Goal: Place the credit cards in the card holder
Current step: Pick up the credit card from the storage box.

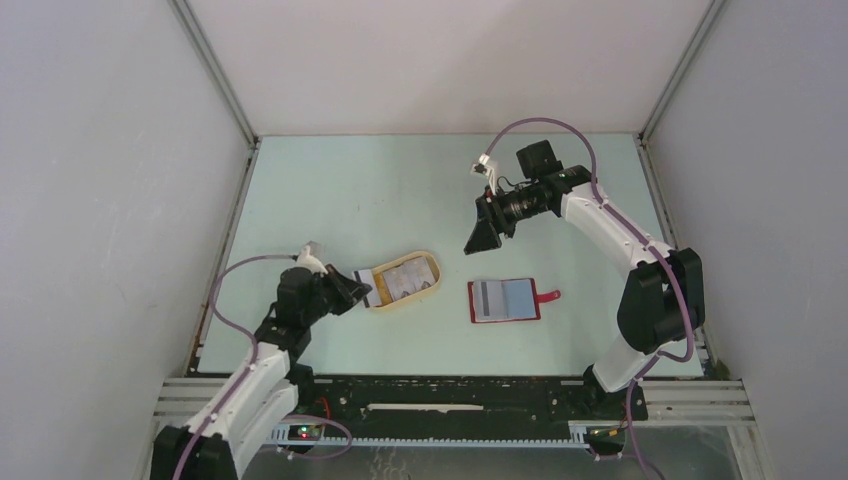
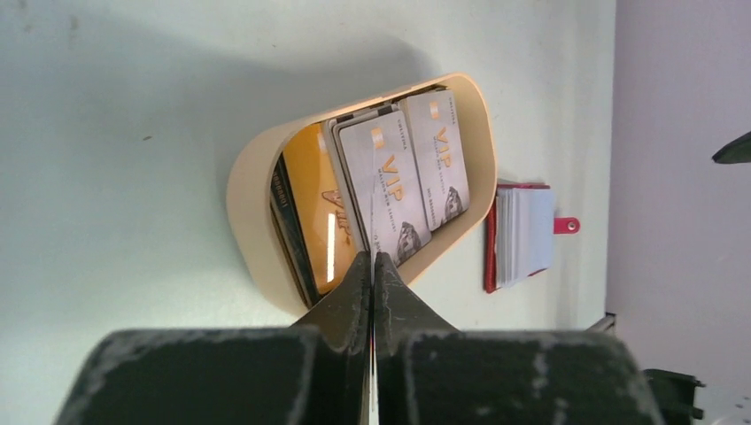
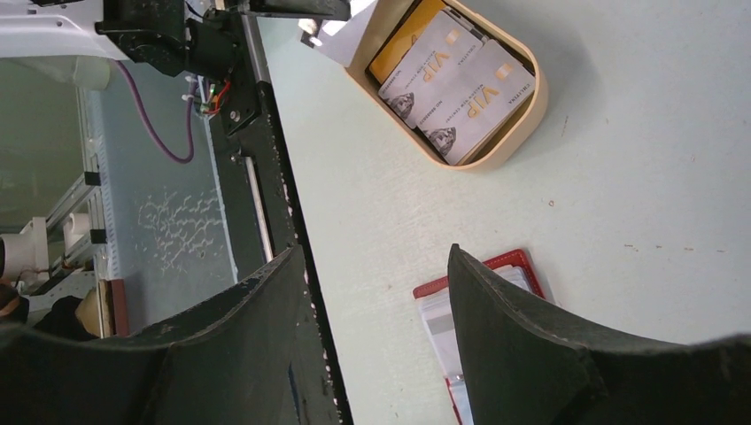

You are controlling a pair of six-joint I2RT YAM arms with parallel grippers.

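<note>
The red card holder (image 1: 505, 300) lies open on the table, with a striped card in its left pocket. It also shows in the left wrist view (image 2: 522, 235) and the right wrist view (image 3: 509, 263). Silvery VIP credit cards (image 2: 390, 177) and an orange-gold one (image 2: 314, 195) lie in a beige oval tray (image 2: 252, 177). My left gripper (image 2: 373, 258) is at the tray's near end, shut on the edge of a pale card seen edge-on. My right gripper (image 1: 483, 235) is open and empty, raised behind the holder; its jaws (image 3: 375, 252) frame the holder's corner.
The beige tray (image 1: 432, 262) sits left of the holder with a small gap between them. Grey walls close in both sides and the back. The black rail (image 1: 450, 395) runs along the near edge.
</note>
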